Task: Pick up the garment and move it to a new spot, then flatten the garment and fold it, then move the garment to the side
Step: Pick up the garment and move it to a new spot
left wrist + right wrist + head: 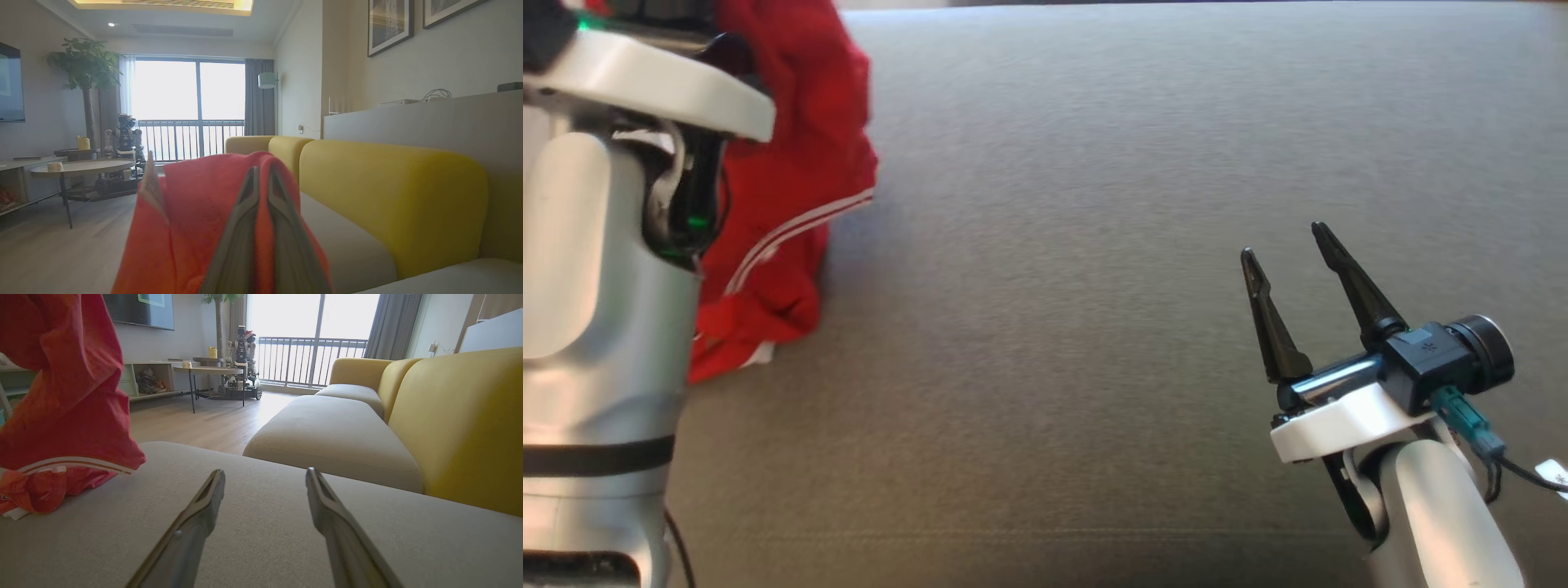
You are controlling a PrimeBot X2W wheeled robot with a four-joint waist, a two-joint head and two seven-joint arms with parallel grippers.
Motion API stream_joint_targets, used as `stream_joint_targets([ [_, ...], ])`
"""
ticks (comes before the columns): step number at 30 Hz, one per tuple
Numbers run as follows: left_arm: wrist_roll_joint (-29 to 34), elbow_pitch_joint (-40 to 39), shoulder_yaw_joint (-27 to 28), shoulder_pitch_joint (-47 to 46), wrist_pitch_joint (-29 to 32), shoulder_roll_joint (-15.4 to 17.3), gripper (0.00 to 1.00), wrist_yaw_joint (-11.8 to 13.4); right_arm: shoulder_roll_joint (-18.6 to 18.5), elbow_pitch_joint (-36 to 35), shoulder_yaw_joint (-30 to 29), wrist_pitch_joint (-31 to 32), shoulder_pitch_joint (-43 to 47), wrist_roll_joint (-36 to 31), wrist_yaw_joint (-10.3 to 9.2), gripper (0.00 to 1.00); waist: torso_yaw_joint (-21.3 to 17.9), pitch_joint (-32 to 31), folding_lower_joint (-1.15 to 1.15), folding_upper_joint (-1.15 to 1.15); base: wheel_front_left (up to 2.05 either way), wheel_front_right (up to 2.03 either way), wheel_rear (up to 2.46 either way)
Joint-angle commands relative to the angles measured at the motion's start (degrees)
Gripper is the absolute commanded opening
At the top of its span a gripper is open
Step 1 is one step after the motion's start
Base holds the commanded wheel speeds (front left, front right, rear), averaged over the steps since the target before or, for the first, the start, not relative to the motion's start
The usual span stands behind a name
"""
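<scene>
Left gripper: our two long dark fingers are pressed together, with a fold of red cloth pinched between them.
Garment: this red jersey garment with white striped trim hangs bunched from that grip. In the head view it is at the far left, just beside our pale left forearm.
Garment's lower end: it lies crumpled on the grey fabric seat cushion, and the rest rises off the cushion towards the grip.
Right gripper: our jaws stand wide apart with nothing between them. We hover it low over the cushion, well apart from the garment.
Edges: in the right wrist view the cushion's far edge drops to a pale wooden floor beyond the garment. A second seat cushion lies across a narrow gap, and a rounded yellow backrest rises along the right.
Open room: we see bare grey cushion all the way from the garment across to the right gripper, and more of it in front of those fingers.
</scene>
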Motion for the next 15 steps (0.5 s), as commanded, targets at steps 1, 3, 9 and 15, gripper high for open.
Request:
stream_joint_targets([
  [1,-0.2,-4.2,1.5,-2.4,1.1,1.8,0.0,0.5,0.1,-1.5,1.8,-0.6,-0.7,0.6,-0.01,1.0,-3.6,-1.1,0.0,0.0,0.0,0.0,0.0],
  [3,-0.3,-6.4,1.1,-2.9,2.3,1.5,0.0,0.9,0.1,-1.6,2.0,-0.7,-0.7,1.0,-0.01,1.0,-6.0,-1.1,0.0,0.0,0.0,0.0,0.0],
  [9,0.5,-10.6,-1.3,-4.5,5.7,0.5,0.0,1.6,0.1,-3.5,2.6,-0.7,-1.1,2.6,-0.01,1.0,-13.9,0.0,0.0,0.0,0.0,0.0,0.0],
  [15,1.4,-9.5,-3.7,-6.1,6.8,-1.4,0.0,2.1,0.1,-5.1,3.2,-0.7,-1.7,4.2,-0.01,1.0,-20.6,1.8,0.0,0.0,0.0,0.0,0.0],
])
